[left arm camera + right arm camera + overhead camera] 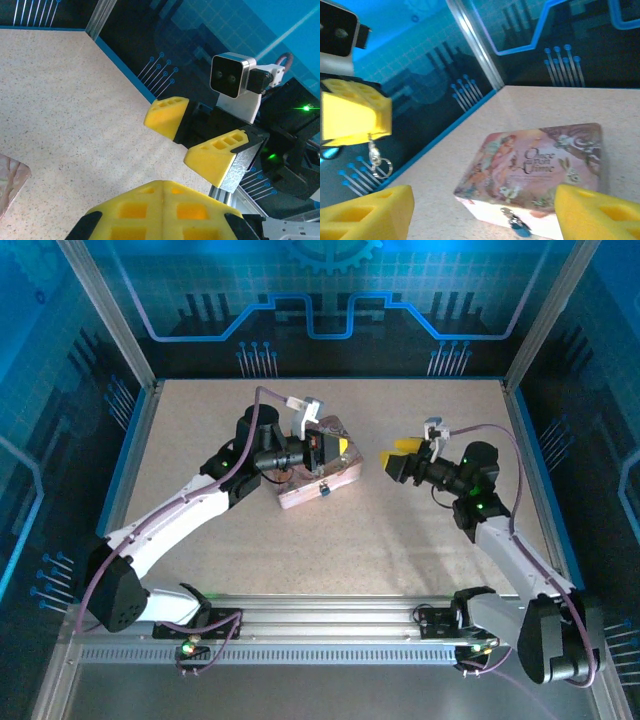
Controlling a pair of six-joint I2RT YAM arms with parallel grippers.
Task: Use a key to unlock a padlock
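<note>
Entry: positions as observed.

Left pincer (162,200): pads pressed flat together, no gap along the seam. The key (374,156) hangs below the closed pads on a small clasp and ring. It is clear of the bench (400,540) and touches nothing else. I cannot tell the blade from the ring; too small.

Right pincer (397,455): jaws wide apart, nothing between them. The pads touch neither the key nor the tin.

The two pincers face each other tip to tip over the middle of the bench, close but apart. From my left wrist camera I see the right one's yellow fingers (167,116) spread, with speckled bench showing between them.

Pink tin (540,160): lies flat on the bench, left of centre, lid closed, illustrated top up. In the top view my left pincer overlaps its far right corner. From the right wrist that pincer sits raised and off to one side of the tin, so I cannot tell contact.

Padlock (519,227): small bluish body hanging at the middle of the tin's front wall, at the latch. That wall faces the near edge of the bench. I cannot tell whether the shackle is closed. Neither pincer touches it.
</note>
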